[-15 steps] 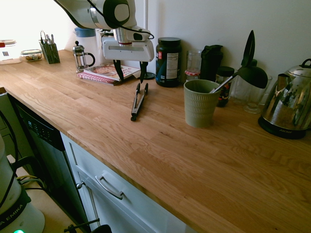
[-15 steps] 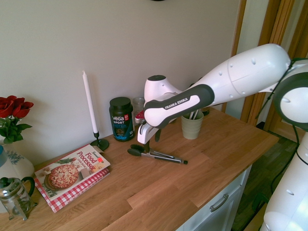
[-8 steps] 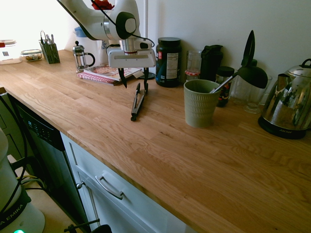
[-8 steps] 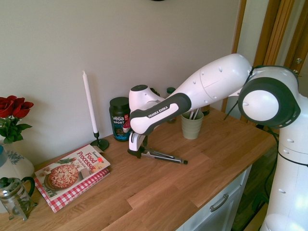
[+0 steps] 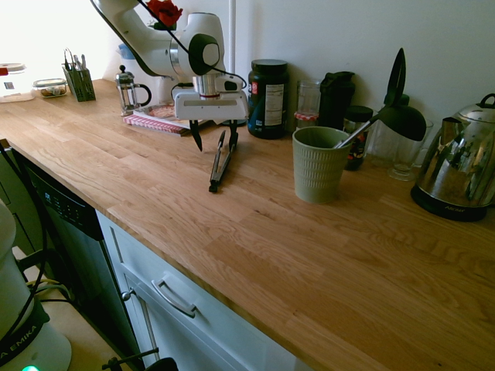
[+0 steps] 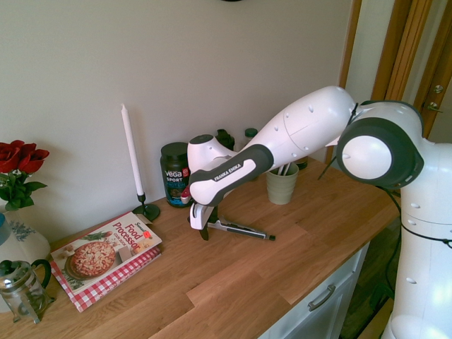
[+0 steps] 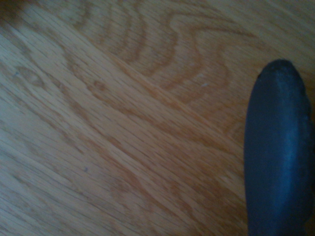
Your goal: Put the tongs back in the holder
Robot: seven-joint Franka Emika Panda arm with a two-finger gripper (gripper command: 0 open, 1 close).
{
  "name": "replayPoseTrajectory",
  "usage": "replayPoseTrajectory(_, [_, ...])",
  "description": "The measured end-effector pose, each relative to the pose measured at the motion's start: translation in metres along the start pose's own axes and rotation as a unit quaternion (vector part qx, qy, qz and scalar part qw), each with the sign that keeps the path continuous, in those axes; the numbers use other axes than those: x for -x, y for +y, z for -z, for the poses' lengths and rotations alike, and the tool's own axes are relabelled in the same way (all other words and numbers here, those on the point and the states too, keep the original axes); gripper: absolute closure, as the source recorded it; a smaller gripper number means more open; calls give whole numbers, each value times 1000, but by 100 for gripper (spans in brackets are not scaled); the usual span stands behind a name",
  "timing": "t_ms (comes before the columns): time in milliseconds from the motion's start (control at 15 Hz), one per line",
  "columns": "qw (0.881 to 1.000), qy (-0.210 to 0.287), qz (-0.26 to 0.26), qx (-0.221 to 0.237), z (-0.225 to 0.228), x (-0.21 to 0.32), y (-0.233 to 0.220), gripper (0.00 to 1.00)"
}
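Spread wide, the gripper (image 5: 211,145) hangs over the tongs' (image 5: 220,162) far end. From the first side they lie flat on the worktop (image 5: 255,232), lengthwise toward the front edge, left of the green cup (image 5: 319,164). From the second side the tongs (image 6: 240,229) point right and slightly to the front. Close up, one dark blurred tip (image 7: 278,152) lies on wood.

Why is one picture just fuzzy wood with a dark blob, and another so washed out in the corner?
Wrist view: very close to the countertop, so the grain and the dark rounded shape blur. First exterior view: strong light bleaches the far left corner and glints off the kettle. Second exterior view: evenly lit, sharp.
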State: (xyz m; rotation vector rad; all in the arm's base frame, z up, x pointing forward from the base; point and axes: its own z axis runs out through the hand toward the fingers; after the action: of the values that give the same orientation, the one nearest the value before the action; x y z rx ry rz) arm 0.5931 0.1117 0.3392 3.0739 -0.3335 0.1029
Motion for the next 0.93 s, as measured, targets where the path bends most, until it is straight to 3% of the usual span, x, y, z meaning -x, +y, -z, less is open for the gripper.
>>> replayPoseTrajectory(933, [1000, -2, -19, 6, -4, 0, 6, 100])
